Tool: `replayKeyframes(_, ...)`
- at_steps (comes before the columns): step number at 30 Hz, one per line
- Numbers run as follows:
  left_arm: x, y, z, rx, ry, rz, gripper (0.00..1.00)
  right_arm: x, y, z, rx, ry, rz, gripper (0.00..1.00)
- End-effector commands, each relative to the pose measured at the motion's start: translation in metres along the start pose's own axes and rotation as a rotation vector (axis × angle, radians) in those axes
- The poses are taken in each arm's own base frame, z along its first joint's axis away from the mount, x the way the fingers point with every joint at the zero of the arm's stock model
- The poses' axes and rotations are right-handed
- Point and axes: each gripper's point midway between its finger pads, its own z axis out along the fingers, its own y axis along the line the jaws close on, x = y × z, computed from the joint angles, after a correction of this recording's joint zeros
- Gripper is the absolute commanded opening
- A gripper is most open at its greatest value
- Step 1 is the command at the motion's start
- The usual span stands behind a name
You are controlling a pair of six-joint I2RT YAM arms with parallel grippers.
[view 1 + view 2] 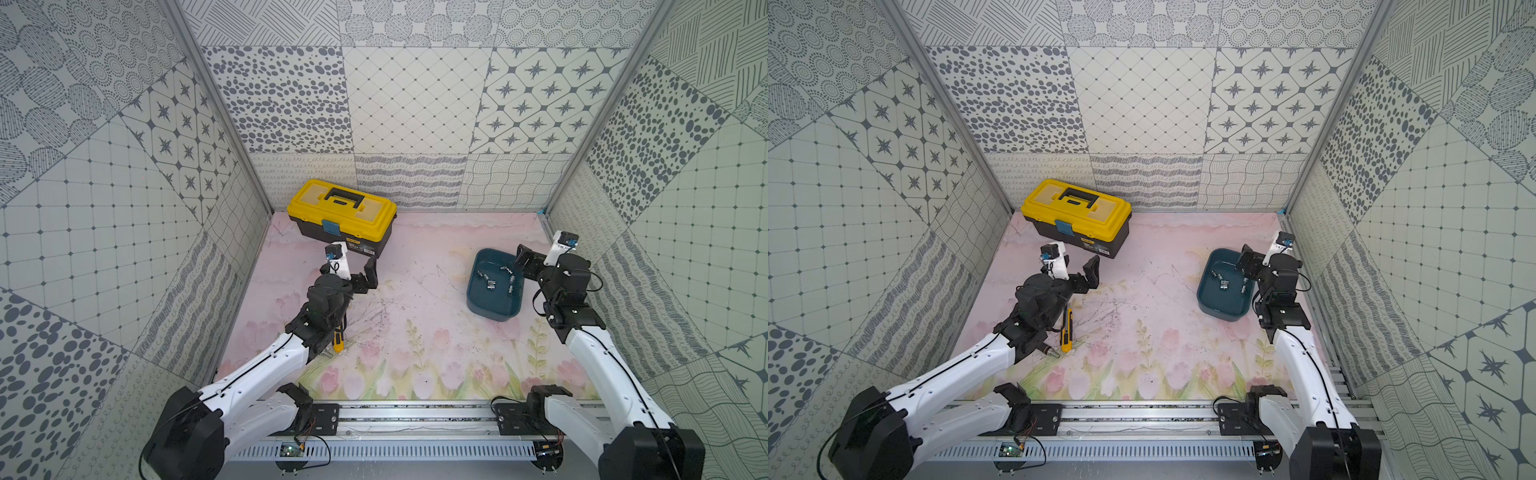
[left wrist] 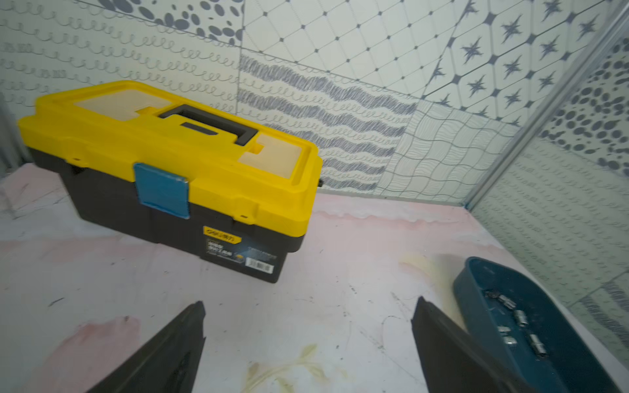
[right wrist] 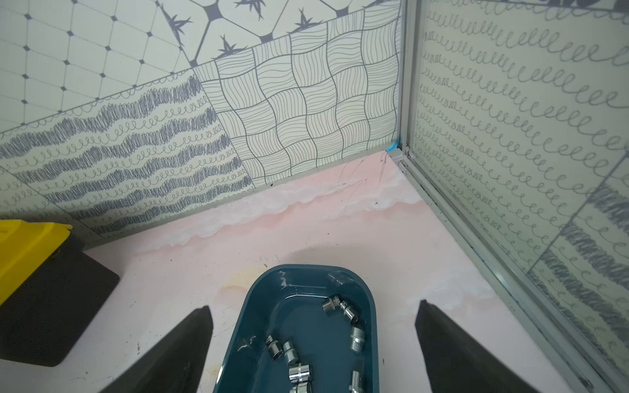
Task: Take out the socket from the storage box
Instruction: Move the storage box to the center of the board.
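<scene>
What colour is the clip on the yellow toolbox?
Blue. The clip shows best in the left wrist view.

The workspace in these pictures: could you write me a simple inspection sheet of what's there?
Surface: pink floral mat, scuffed with dark marks.
Job's things: teal storage box on the mat, lidless; several shiny sockets lie loose inside it.
Clutter: closed yellow-lidded toolbox at the back; yellow utility knife on the mat by the left arm.
Grippers: left gripper open, empty, over bare mat; right gripper open, empty, above the storage box.
Cables: thin black cables run along each arm and by the front rail.
Surroundings: patterned wall panels on three sides.
</scene>
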Motion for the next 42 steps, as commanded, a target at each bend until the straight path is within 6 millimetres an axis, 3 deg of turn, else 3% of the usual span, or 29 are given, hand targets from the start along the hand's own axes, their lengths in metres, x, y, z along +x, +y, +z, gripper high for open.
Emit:
replayKeyframes(1,0.048,-0.067,0.004,0.134,0.337,-0.077,0.99,0.032,-0.006,-0.013,-0.007,0.209,0.134,0.99)
replayKeyframes(4,0.060,-0.129,0.011,0.268,0.393,-0.017,0.99,0.041,-0.009,-0.014,-0.027,0.301,0.199,0.99)
replayKeyframes(7,0.083,-0.177,0.023,0.358,0.525,-0.039,0.99,0.055,-0.015,-0.011,-0.038,0.420,0.256,0.99)
replayKeyframes(11,0.127,-0.232,0.039,0.443,0.679,0.018,0.99,0.072,-0.020,-0.004,-0.038,0.516,0.285,0.99)
replayKeyframes(14,0.163,-0.257,0.052,0.475,0.811,0.013,0.99,0.083,-0.024,-0.001,-0.016,0.556,0.287,0.99)
replayKeyframes(20,0.218,-0.276,0.080,0.436,0.946,0.004,0.98,0.092,-0.036,0.002,0.041,0.573,0.253,0.99)
replayKeyframes(25,0.253,-0.274,0.105,0.371,0.981,0.045,0.93,0.094,-0.043,0.004,0.074,0.575,0.234,0.99)
replayKeyframes(27,0.264,-0.273,0.115,0.351,0.980,0.063,0.86,0.095,-0.042,0.005,0.066,0.573,0.233,0.97)
replayKeyframes(31,0.274,-0.271,0.133,0.312,0.950,0.084,0.74,0.095,-0.041,0.007,0.061,0.576,0.235,0.94)
replayKeyframes(35,0.278,-0.262,0.143,0.267,0.933,0.072,0.49,0.096,-0.039,0.007,0.053,0.580,0.230,0.90)
replayKeyframes(37,0.277,-0.260,0.146,0.251,0.919,0.075,0.38,0.096,-0.037,0.008,0.046,0.582,0.224,0.88)
replayKeyframes(42,0.269,-0.247,0.145,0.193,0.879,0.075,0.22,0.092,-0.018,0.008,-0.007,0.577,0.191,0.85)
